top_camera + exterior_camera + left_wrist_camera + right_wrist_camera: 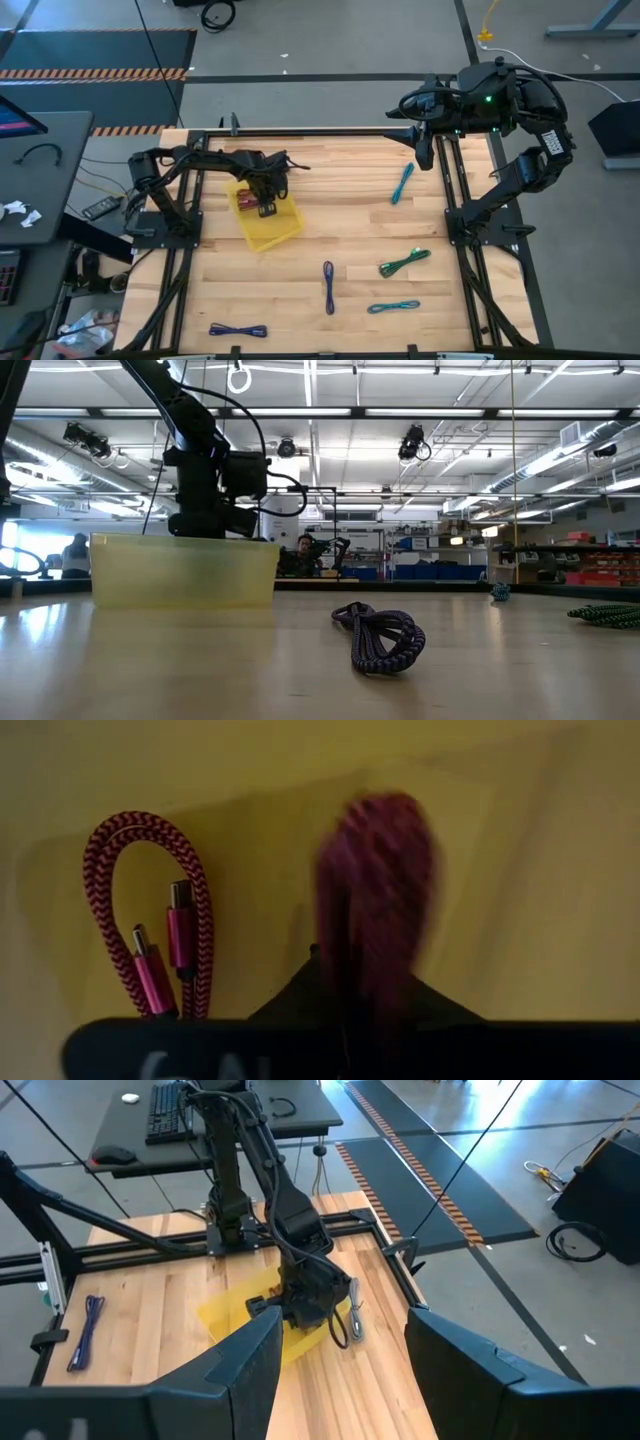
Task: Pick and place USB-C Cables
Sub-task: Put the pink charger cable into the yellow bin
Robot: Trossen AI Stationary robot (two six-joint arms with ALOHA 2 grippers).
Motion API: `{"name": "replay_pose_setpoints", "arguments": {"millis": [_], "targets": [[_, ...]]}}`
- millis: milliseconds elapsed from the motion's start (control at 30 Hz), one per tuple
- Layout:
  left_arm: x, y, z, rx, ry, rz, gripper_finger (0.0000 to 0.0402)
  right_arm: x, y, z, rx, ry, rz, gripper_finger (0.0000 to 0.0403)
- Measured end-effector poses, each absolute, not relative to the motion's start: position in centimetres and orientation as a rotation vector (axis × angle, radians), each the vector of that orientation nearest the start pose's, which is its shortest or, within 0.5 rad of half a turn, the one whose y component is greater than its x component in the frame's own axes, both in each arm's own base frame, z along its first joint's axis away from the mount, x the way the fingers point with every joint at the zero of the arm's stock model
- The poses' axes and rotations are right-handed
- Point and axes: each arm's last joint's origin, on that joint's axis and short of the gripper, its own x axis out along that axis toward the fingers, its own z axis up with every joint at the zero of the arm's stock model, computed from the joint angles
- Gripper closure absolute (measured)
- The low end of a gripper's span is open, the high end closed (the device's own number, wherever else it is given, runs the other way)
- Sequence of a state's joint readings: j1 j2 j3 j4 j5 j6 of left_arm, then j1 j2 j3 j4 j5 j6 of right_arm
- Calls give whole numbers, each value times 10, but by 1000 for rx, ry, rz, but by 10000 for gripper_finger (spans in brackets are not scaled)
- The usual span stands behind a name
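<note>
A: What lies nearest the front edge?

B: A blue cable (238, 330), then a purple one (329, 286) toward the middle, which the low view shows as a looped bundle (380, 637). A teal cable (393, 307) and a green one (404, 263) sit to its right, well apart.

A: And the left gripper (266, 201)?

B: It is down in the yellow tray (281, 233), over the maroon cables (247, 200). The left wrist view shows one maroon cable (150, 920) lying looped on the tray floor and another, blurred one (375, 885) rising between the fingers. It looks pinched, though the fingertips themselves are hidden.

A: Farther back?

B: Another teal cable (402, 183) lies alone near the right rear. The right gripper (424, 147) waits above the back rail, fingers (245, 1365) partly open, looking across at the left arm.
</note>
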State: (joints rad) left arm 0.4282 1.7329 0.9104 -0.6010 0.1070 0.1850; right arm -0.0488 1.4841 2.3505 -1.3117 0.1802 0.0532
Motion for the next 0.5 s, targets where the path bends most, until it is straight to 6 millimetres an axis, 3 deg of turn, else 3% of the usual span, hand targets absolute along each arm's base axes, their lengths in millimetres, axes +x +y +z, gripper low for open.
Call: {"name": "replay_pose_setpoints", "arguments": {"millis": [200,500], "targets": [[263,116,131,-246,1379,149,298,196,-15,550,22,440,-237,186],[277,123,153,-234,1342,179,272,196,-15,550,23,441,-237,186]]}}
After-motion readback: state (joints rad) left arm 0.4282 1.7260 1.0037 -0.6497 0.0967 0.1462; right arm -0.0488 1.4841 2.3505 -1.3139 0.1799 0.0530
